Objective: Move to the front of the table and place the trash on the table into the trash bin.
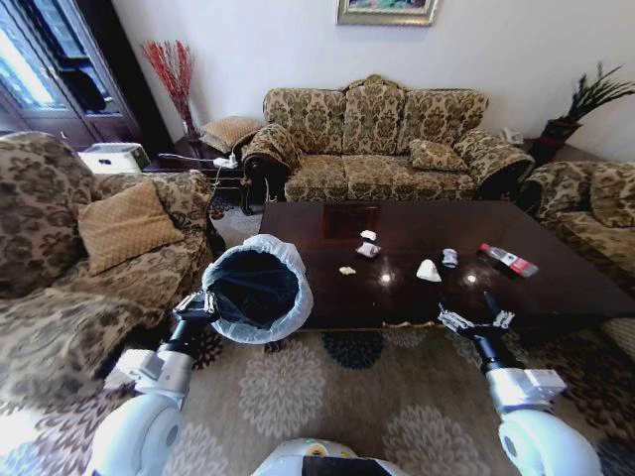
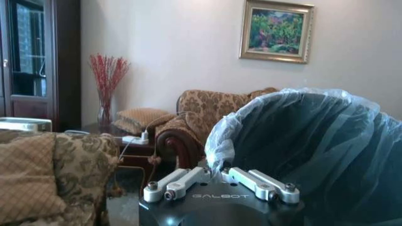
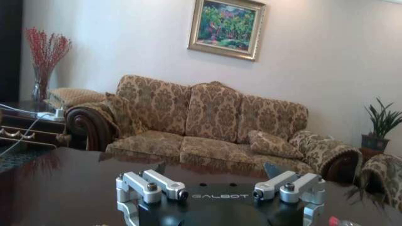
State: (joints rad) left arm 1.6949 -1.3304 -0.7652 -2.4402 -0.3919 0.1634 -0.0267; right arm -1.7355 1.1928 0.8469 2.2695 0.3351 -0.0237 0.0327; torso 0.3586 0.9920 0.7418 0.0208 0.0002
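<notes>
The trash bin (image 1: 256,288), black with a white bag over its rim, hangs tilted at the table's (image 1: 556,283) front left corner. My left gripper (image 1: 201,305) is shut on its rim; the left wrist view shows the bin (image 2: 314,150) right beyond the gripper (image 2: 215,175). Trash lies on the glossy dark table: a clear bottle (image 1: 510,260) with a red label, a small can (image 1: 449,258), crumpled white paper (image 1: 429,270), a red-white wrapper (image 1: 368,250) and a yellowish scrap (image 1: 347,270). My right gripper (image 1: 476,319) is open over the table's front edge, short of the paper. The right wrist view shows the gripper (image 3: 215,168) above the tabletop (image 3: 63,188).
A patterned sofa (image 1: 382,149) stands behind the table, with armchairs at the left (image 1: 89,258) and the right (image 1: 595,208). A side table (image 1: 213,164) with a red-twig vase sits in the back left corner. Patterned carpet (image 1: 337,397) lies between me and the table.
</notes>
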